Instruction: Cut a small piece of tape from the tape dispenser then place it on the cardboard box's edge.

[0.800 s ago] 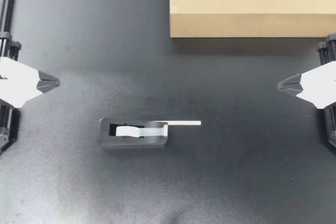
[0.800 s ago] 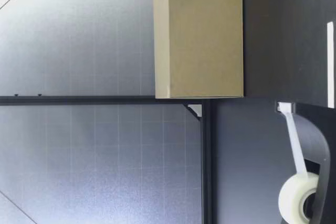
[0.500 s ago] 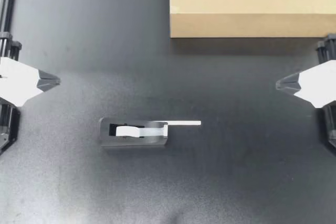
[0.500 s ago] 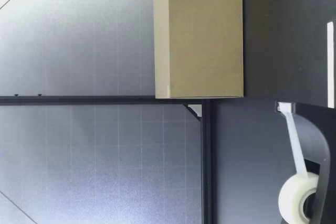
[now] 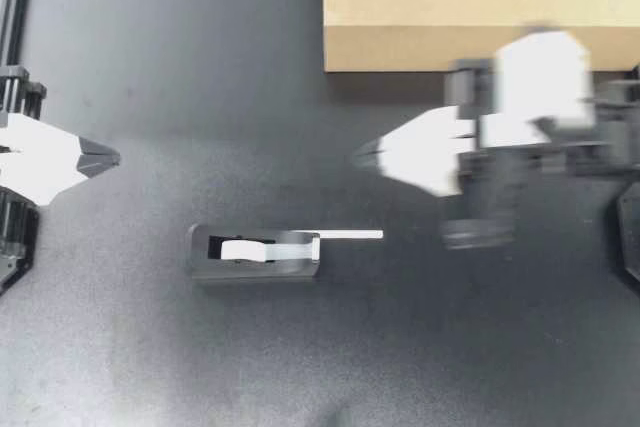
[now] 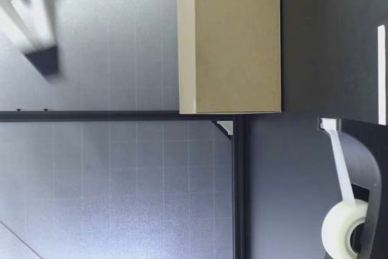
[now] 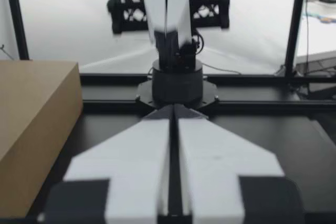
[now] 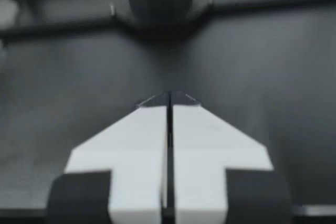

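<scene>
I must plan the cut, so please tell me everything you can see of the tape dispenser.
The tape dispenser is a dark, plastic-looking oblong body lying flat on the black table; nothing else touches it. A whitish roll sits in its open middle. Tape runs from it to the cutter end, and a free white strip sticks out past it toward my right side.

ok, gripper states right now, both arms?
Left gripper: closed, holding nothing.
Right gripper: closed, holding nothing.
</scene>
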Motion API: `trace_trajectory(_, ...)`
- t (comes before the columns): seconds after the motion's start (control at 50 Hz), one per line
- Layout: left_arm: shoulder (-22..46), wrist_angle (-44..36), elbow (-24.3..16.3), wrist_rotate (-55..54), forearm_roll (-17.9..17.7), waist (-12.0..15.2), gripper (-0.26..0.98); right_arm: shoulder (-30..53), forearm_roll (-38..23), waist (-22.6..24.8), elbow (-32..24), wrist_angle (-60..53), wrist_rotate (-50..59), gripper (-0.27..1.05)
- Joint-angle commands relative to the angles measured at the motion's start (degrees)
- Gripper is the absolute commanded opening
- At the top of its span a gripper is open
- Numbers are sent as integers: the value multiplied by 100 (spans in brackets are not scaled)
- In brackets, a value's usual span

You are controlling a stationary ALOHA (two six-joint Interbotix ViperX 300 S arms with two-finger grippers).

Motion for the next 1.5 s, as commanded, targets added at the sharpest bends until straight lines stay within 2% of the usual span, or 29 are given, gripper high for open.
trace_trajectory(0.0,53,-53,-62,9,-9,9,-12,562,9,-35,-703,686,53,-13)
trace_trajectory(0.12,62,-53,-35,9,-9,18,-12,1187,9,-35,-1415,1846,62,-13)
trace_trajectory(0.38,79,-53,88,0,-9,18,-12,2197,53,-26,-2487,3630,26,-13)
trace_trajectory(0.56,79,-53,176,-35,-9,9,-12,2777,457,-149,-3313,4667,-202,-13)
trace_trajectory(0.66,79,-53,211,-44,-9,18,-12,3041,1178,-404,-3639,5212,-817,-13)
trace_trajectory(0.86,88,-53,229,-88,-9,9,-12,3639,3621,-1169,-4069,6311,-2909,-13)
trace_trajectory(0.98,97,-53,229,-105,-9,18,-12,3973,4509,-1512,-4263,6820,-3560,-13)
trace_trajectory(1.22,114,-62,229,-105,-9,9,-12,4438,4544,-1608,-4570,7269,-3480,-8)
trace_trajectory(1.34,167,-105,229,-105,-9,18,-12,4597,4456,-1608,-4632,7286,-3375,5)
trace_trajectory(1.48,281,-211,229,-97,-9,9,-12,4720,4298,-1608,-4676,7269,-3146,31)
